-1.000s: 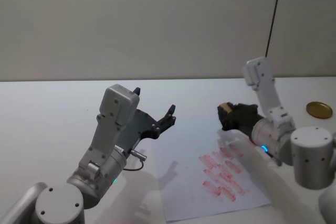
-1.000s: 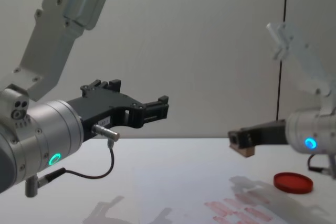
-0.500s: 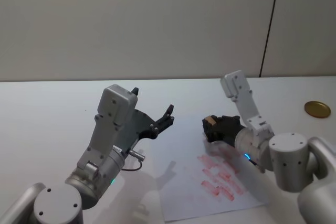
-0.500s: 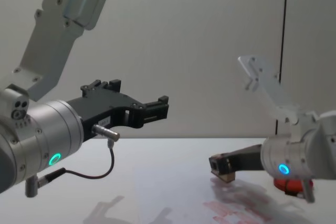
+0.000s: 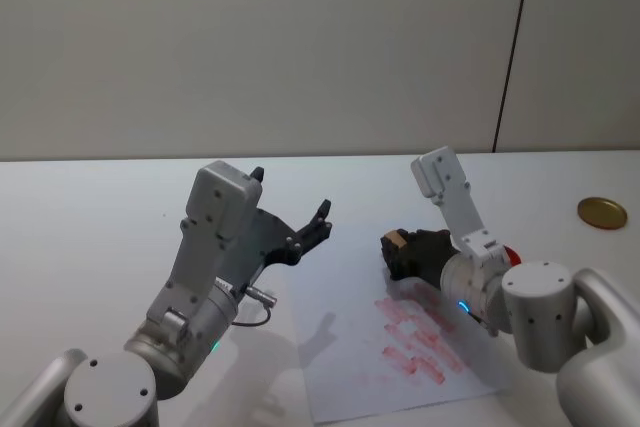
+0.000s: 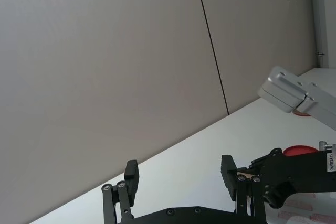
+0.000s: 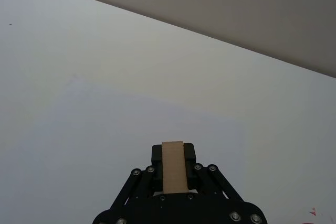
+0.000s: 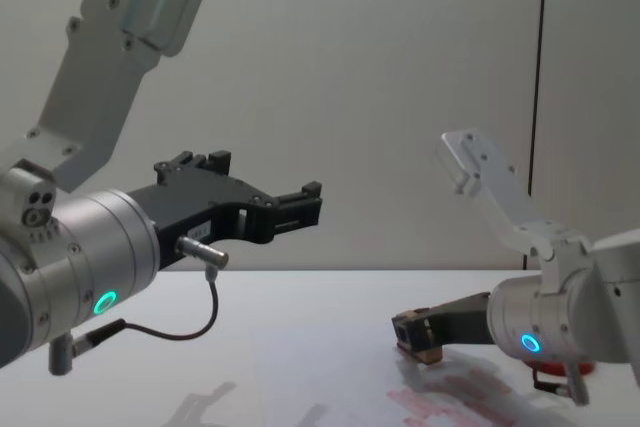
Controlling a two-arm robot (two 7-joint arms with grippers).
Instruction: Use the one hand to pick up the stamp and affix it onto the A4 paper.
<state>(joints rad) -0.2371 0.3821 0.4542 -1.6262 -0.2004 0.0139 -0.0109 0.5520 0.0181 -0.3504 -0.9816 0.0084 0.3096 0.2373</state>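
Lower and further left than a second ago, the right gripper point(image 5: 400, 249) clamps the wooden stamp point(image 7: 174, 166) between its fingers. It is low over the A4 paper point(image 5: 345, 367), just beyond the rows of red stamp prints point(image 5: 420, 332); I cannot tell whether stamp and sheet touch. The left gripper point(image 5: 292, 194) hangs raised above the worktop point(image 5: 90, 207), fingers spread wide.

a label on the right gripper, beginning "24VR"
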